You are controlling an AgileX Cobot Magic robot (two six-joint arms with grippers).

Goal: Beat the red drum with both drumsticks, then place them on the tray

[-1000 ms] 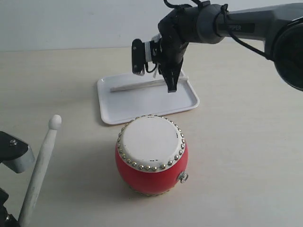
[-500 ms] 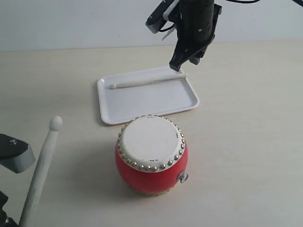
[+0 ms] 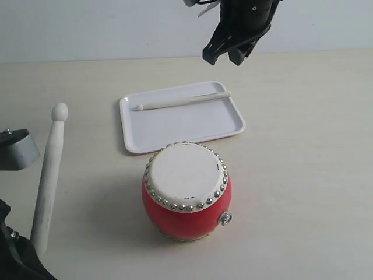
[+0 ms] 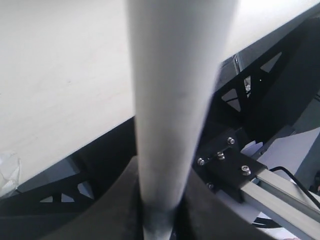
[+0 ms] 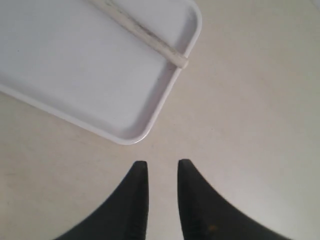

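Observation:
The red drum (image 3: 185, 198) stands upright on the table, its cream head facing up. Behind it lies the white tray (image 3: 192, 125), and one drumstick (image 3: 182, 101) rests along its far side. In the right wrist view that drumstick (image 5: 145, 32) ends at the rim of the tray (image 5: 150, 120). My right gripper (image 3: 222, 58) (image 5: 163, 167) hangs open and empty above the table, just past the tray's far right corner. At the left, the second drumstick (image 3: 49, 175) (image 4: 175, 100) points up and away. My left gripper (image 4: 160, 217) is shut on its lower end.
A grey block (image 3: 17, 150) on the left arm sits beside the raised stick. Bare tabletop (image 3: 303, 163) lies to the right of the drum and tray. The left wrist view shows the table edge and a dark frame (image 4: 260, 100) below it.
My right gripper has risen away from the tray, leaving a drumstick lying there. The left arm has lifted its stick, so the tip stands higher and slightly further left.

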